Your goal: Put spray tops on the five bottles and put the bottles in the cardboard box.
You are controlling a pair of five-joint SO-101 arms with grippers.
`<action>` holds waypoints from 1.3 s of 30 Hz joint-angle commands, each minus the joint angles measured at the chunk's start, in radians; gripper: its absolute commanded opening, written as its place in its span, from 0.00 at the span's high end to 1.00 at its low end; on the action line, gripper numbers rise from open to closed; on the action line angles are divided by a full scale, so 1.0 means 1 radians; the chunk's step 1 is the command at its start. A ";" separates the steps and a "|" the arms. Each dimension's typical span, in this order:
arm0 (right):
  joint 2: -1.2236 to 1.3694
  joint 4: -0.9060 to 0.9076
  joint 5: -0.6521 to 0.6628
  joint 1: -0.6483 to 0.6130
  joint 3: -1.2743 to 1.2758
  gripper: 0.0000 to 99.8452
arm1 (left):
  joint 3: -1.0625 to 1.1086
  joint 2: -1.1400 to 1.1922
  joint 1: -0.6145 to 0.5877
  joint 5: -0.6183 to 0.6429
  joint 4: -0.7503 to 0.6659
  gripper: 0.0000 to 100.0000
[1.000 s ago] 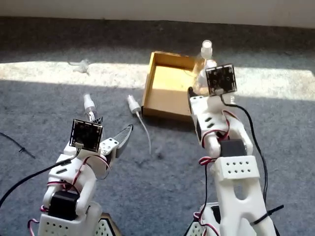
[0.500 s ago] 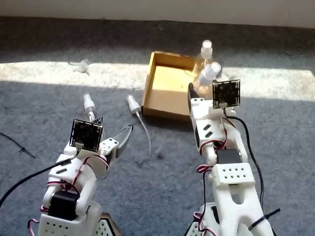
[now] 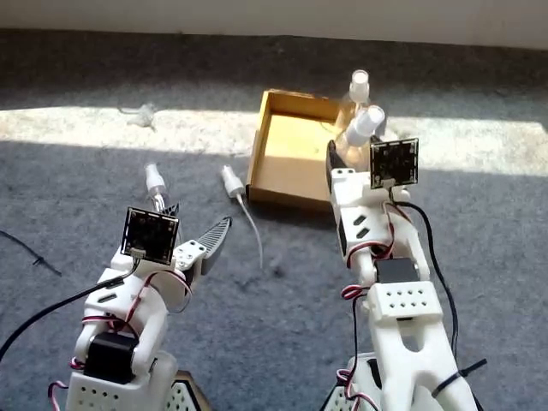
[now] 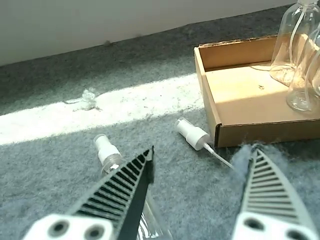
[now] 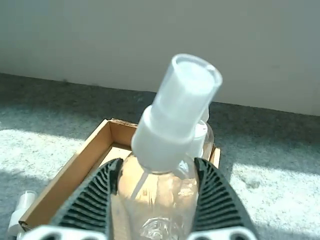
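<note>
the right gripper [image 5: 157, 167] stays clamped on a bottle [image 5: 160, 205] over the right side of the cardboard box [image 3: 253, 163]. since a second ago it has drawn slightly nearer, baring the bottle's spray top [image 5: 177, 110]. the left gripper [image 4: 202, 150] has not moved, fingers apart, over a second bottle [image 4: 107, 152] on the carpet [image 3: 86, 214]. a loose spray top [image 4: 192, 134] lies just left of the box.

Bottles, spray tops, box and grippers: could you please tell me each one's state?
Cardboard box, open.
Bottle in box, upright, spray top on.
Held bottle, spray top on, gripped.
Right gripper, shut on held bottle.
Left gripper, open, empty.
Bottle by left gripper, spray top on, ungripped.
Loose spray top, unfitted, lying beside the box.
</note>
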 commanded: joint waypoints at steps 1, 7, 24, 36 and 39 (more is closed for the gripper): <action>0.053 -0.025 -0.008 0.015 -0.010 1.00 | -0.005 -0.007 -0.008 0.008 -0.021 0.73; 0.061 -0.027 -0.009 0.015 -0.012 1.00 | -0.005 -0.007 -0.008 0.008 -0.021 0.73; 0.071 -0.110 -0.006 0.015 -0.004 1.00 | -0.005 -0.008 0.018 0.008 -0.021 0.73; 0.061 -0.105 -0.006 0.079 -0.001 1.00 | -0.005 -0.008 0.016 0.008 -0.021 0.73; 0.061 -0.104 -0.009 0.079 -0.001 1.00 | -0.005 -0.008 0.018 0.008 -0.021 0.73</action>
